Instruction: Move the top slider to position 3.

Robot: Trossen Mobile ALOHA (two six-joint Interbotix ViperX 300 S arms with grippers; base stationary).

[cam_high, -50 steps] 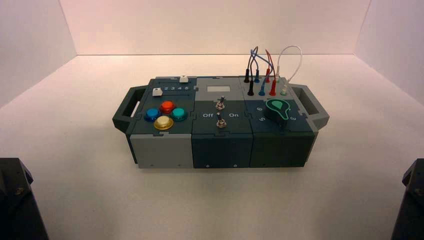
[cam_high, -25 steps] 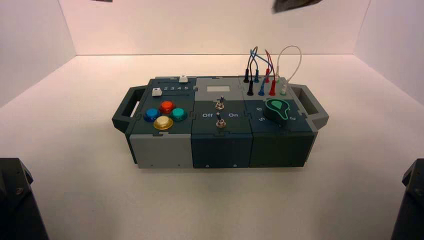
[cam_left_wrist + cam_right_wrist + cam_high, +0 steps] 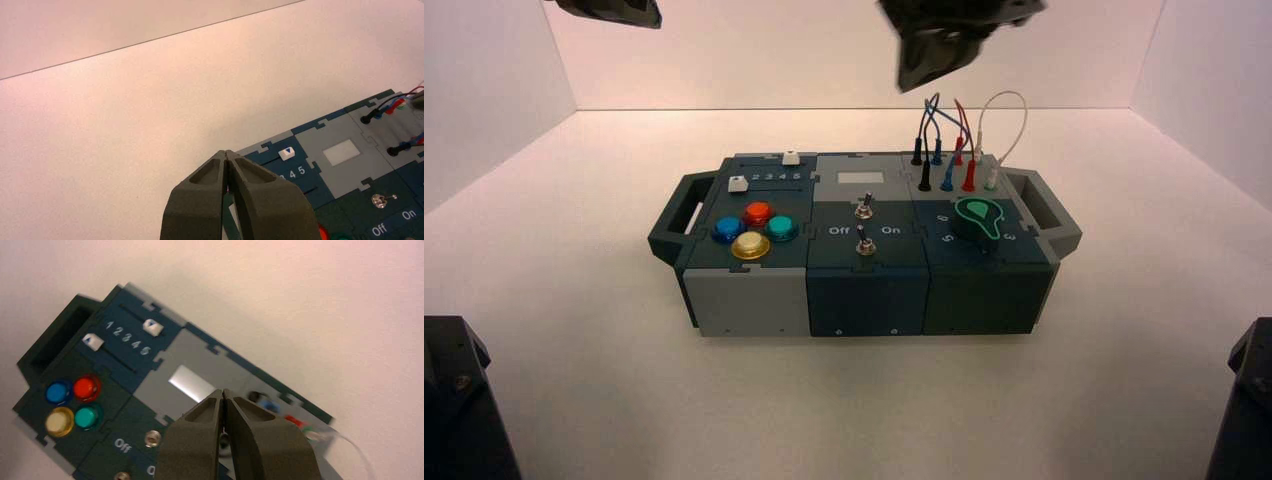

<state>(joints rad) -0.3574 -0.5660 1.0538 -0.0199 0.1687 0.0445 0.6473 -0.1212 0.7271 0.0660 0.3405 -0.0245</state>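
The top slider [image 3: 790,158] is a small white cap on the box's far row, left section. In the right wrist view this cap [image 3: 153,327] carries a blue triangle and sits beside the 4–5 end of the printed digit row; the numeral 3 [image 3: 127,338] lies mid-row. The left wrist view shows the same cap [image 3: 286,153] just beyond the digits. My left gripper [image 3: 609,10] hangs high at the far left, shut and empty [image 3: 226,152]. My right gripper [image 3: 944,45] hovers high above the box's far middle, also shut with nothing held [image 3: 223,391].
A twin white slider cap [image 3: 739,184] sits on the track in front of the digit row. Four coloured buttons [image 3: 754,228], two toggle switches [image 3: 863,226], a green-pointer knob [image 3: 979,215] and plugged wires [image 3: 954,150] fill the box top. Handles [image 3: 674,215] stick out at both ends.
Both grippers have come into the high view from the top edge. The right one has dropped lower over the box's back. The box and sliders have not moved.
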